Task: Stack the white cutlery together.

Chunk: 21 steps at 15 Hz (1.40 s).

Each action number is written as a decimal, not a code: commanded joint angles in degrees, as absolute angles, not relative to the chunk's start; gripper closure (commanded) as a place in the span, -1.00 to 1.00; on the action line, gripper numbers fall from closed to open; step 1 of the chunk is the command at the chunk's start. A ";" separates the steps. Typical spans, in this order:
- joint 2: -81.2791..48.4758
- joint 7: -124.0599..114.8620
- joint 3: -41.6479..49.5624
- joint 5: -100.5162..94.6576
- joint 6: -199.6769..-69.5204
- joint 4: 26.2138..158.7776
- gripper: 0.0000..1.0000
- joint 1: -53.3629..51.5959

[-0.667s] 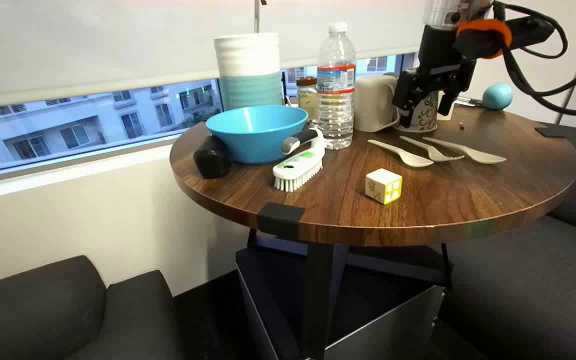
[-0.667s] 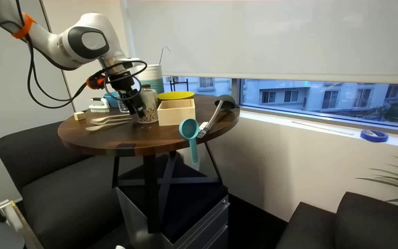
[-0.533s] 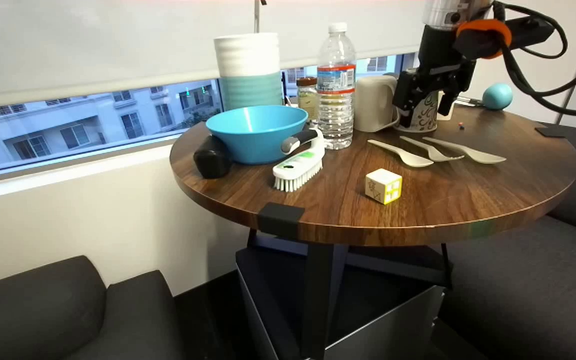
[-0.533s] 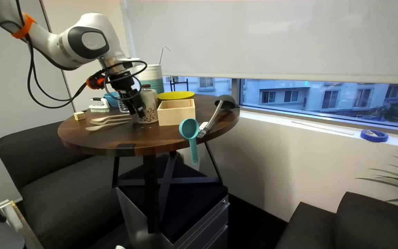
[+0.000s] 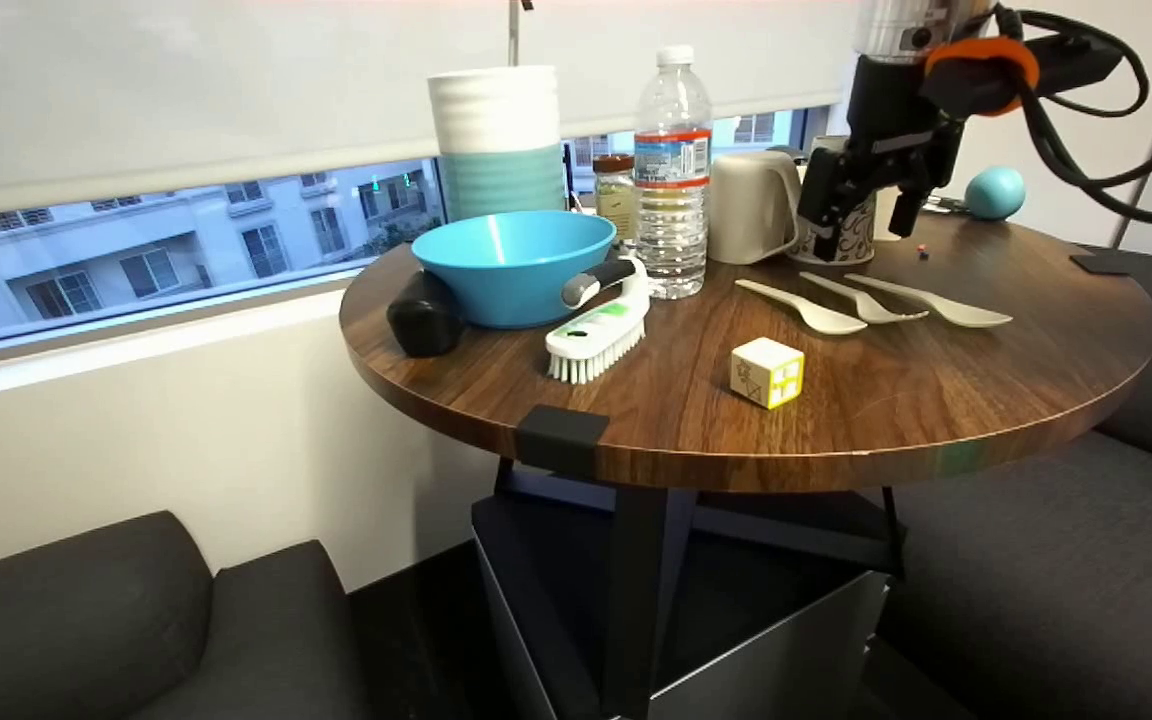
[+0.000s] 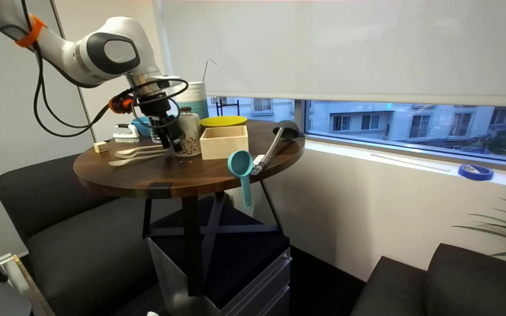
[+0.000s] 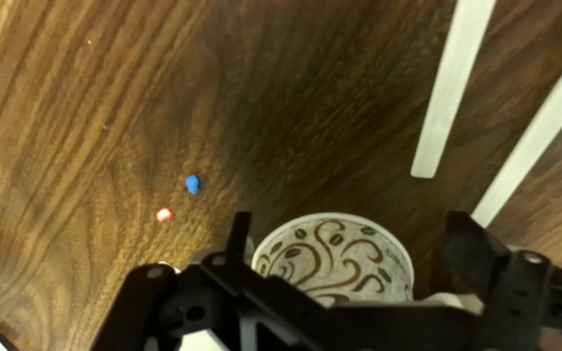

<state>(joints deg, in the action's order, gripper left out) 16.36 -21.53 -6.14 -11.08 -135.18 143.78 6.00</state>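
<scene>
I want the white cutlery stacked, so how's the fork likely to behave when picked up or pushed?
The fork looks thin, so it's probably light. It appears to be plastic, so likely fairly stiff with slight flex. Wider at one end, it may swivel rather than roll if pushed across the table.

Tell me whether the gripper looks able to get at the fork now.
Likely yes: the open gripper is near and nothing covers the fork, though the spoon beside it may crowd a grasp.
</scene>
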 commanded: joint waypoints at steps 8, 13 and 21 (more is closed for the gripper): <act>19.16 -12.24 -2.23 0.25 -122.67 143.11 -1.00 1.39; 18.84 -12.15 -1.86 0.50 -118.06 142.63 -1.00 1.72; 17.82 -10.19 -1.69 2.61 -113.49 141.85 -0.47 0.82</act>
<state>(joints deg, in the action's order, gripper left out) 18.40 -11.59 -2.25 0.64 -115.89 143.25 1.67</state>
